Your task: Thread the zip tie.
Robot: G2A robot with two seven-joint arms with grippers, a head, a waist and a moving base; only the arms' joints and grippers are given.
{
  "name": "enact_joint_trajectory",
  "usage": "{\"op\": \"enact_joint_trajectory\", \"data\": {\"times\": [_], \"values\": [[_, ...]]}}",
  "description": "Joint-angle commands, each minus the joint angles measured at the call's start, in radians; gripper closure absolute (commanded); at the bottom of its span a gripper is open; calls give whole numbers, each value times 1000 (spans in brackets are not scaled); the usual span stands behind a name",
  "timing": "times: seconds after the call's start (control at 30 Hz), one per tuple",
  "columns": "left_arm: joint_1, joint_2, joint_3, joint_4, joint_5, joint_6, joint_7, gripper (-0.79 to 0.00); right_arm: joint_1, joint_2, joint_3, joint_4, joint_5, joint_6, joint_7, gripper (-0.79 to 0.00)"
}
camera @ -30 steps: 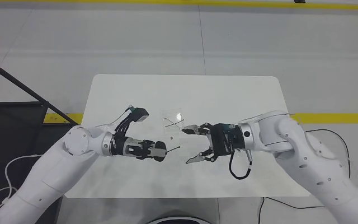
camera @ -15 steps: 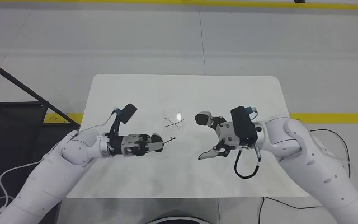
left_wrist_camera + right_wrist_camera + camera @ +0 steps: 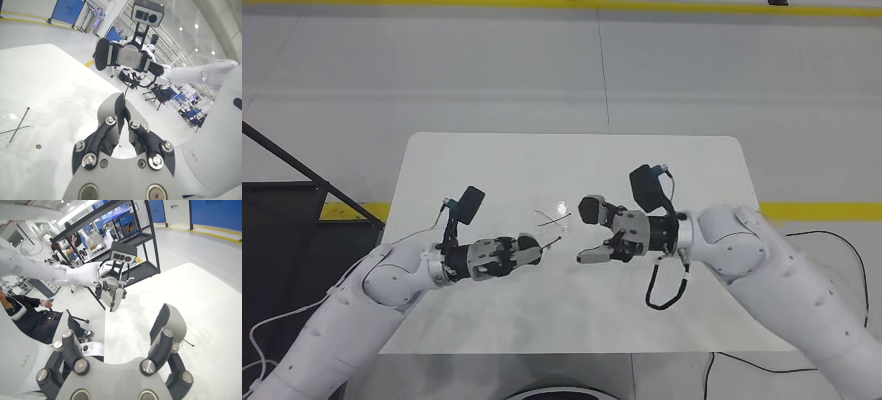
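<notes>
My left gripper (image 3: 533,249) is shut on a thin black zip tie (image 3: 551,242), and the tie's free end pokes out toward the table's middle. In the left wrist view the tie (image 3: 126,91) rises from between the closed fingertips of this gripper (image 3: 122,103). My right gripper (image 3: 589,233) hangs open just beyond the tie's tip, its jaws spread wide and facing the left gripper. From the right wrist, the open gripper (image 3: 117,317) looks straight at the left gripper (image 3: 113,298), with nothing between its pads.
A clear plastic bag (image 3: 554,213) with spare black zip ties (image 3: 19,123) lies flat on the white table (image 3: 672,170), just behind the two grippers. A small brown speck (image 3: 38,146) sits near it. A black shelf frame (image 3: 143,237) stands off the table's left side.
The right gripper has turned and swung toward the left one, its jaws now closer to the tie's tip. The left gripper has shifted slightly toward the table's middle, still holding the tie.
</notes>
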Motion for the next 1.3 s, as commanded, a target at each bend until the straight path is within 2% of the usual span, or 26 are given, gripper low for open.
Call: {"op": "enact_joint_trajectory", "data": {"times": [0.0,0.13,0.17,0.2,0.23,0.27,0.33,0.37,0.43,0.73,1.23,1.27], "values": [[3,-3,-3,3,9,-2,18,0,-3,0,1,-1,-11,-8,-10,-785],[7,-7,-7,10,17,-5,33,0,-3,0,1,-1,-11,-8,-10,-785],[7,-9,-7,11,17,-4,35,0,-3,0,1,-1,-11,-8,-10,-739],[6,-10,-8,12,18,-4,37,0,-9,0,2,-4,-13,2,-15,-566],[6,-11,-8,13,19,-4,38,0,-15,-2,2,-14,-18,15,-17,-526],[6,-12,-7,14,19,-2,38,0,-18,-4,3,-20,-22,23,-16,-382],[5,-14,-8,15,20,-1,40,0,-23,-9,5,-24,-16,32,-21,-280],[6,-15,-9,15,22,-1,40,0,-23,-11,4,-22,-13,36,-16,-191],[6,-17,-10,15,23,-1,41,0,-18,-19,0,-20,-5,52,-1,-123],[3,-24,-12,20,28,4,35,0,12,-55,-23,7,25,84,54,0],[4,-34,-23,32,24,0,28,0,18,-92,-8,37,22,71,85,0],[5,-35,-25,33,23,-1,31,0,16,-94,-7,39,25,73,90,-86]]}}
